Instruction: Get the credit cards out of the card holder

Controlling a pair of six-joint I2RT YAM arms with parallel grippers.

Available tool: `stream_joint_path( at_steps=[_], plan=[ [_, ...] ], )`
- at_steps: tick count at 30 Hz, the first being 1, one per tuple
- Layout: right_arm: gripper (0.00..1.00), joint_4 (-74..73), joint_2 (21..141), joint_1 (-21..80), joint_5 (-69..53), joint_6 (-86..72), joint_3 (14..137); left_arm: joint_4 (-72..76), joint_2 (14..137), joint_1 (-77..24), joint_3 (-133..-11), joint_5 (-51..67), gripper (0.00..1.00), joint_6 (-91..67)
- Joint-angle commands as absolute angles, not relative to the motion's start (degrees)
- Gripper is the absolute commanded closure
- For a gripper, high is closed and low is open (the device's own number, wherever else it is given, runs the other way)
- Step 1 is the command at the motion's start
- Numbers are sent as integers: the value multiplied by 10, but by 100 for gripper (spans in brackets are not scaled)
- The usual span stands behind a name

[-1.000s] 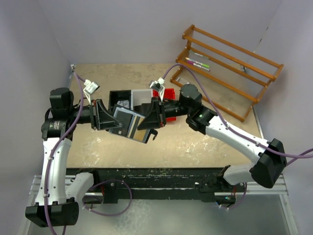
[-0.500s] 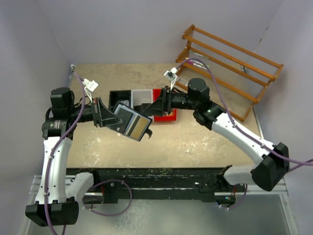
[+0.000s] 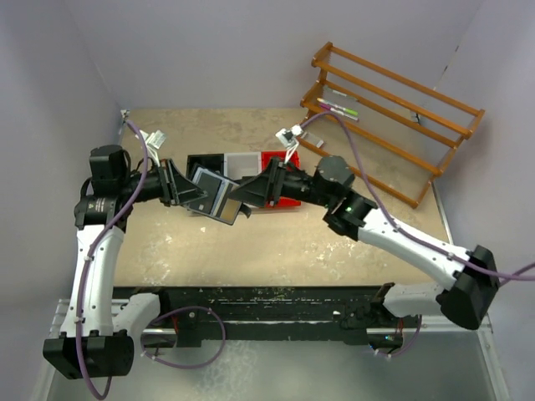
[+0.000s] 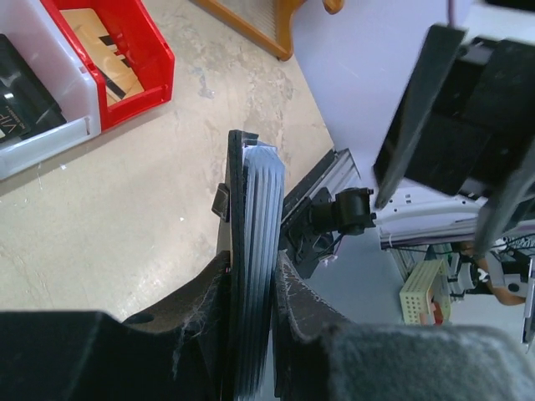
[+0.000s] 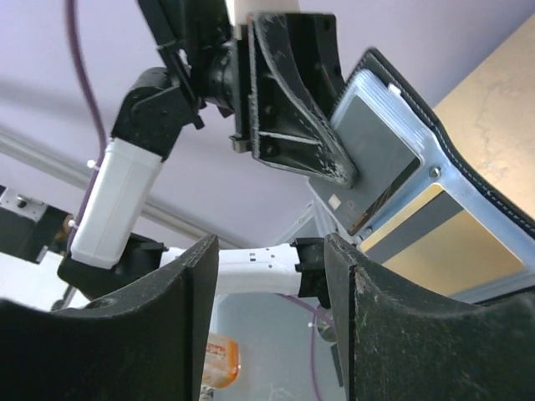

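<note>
The card holder [image 3: 219, 200], a black folding wallet, hangs open above the table with my left gripper [image 3: 195, 194] shut on it. In the left wrist view it stands edge-on: the card holder's black cover [image 4: 236, 209] with the stacked grey-blue credit cards [image 4: 261, 225] sits pinched in my left gripper [image 4: 251, 288]. My right gripper [image 3: 247, 192] is open just right of the wallet, nothing between its fingers. The right wrist view shows my open right gripper [image 5: 272, 284] below the card holder [image 5: 435, 142], whose top credit card [image 5: 376, 163] faces the camera.
Joined black [image 3: 205, 164], white [image 3: 242, 162] and red trays [image 3: 288, 199] sit on the table behind the grippers. The red tray [image 4: 155, 63] holds a tan card [image 4: 100, 50]. A wooden rack [image 3: 393, 100] with pens [image 3: 337, 107] stands at the back right.
My right gripper left the wallet, swung right over the red tray and opened, then came back left towards the wallet. The left arm lowered the wallet slightly towards the back.
</note>
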State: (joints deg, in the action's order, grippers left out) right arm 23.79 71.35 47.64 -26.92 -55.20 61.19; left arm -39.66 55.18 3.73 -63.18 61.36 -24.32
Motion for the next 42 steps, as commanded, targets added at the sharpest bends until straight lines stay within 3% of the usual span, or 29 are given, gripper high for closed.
stream_joint_path(
  at_steps=[1, 31, 33, 37, 42],
  plan=[
    [45, 362, 763, 489, -265, -621, 598, -344, 553, 39, -663, 622, 100, -279],
    [66, 458, 886, 497, -279, -684, 619, -287, 525, 39, -635, 669, 99, -342],
    [72, 459, 888, 497, -278, -686, 623, -287, 522, 39, -626, 674, 96, -342],
    [87, 462, 890, 497, -278, -689, 628, -254, 515, 39, -592, 709, 77, -369],
    [100, 466, 884, 497, -285, -683, 631, -199, 505, 39, -561, 756, 65, -418]
  ],
)
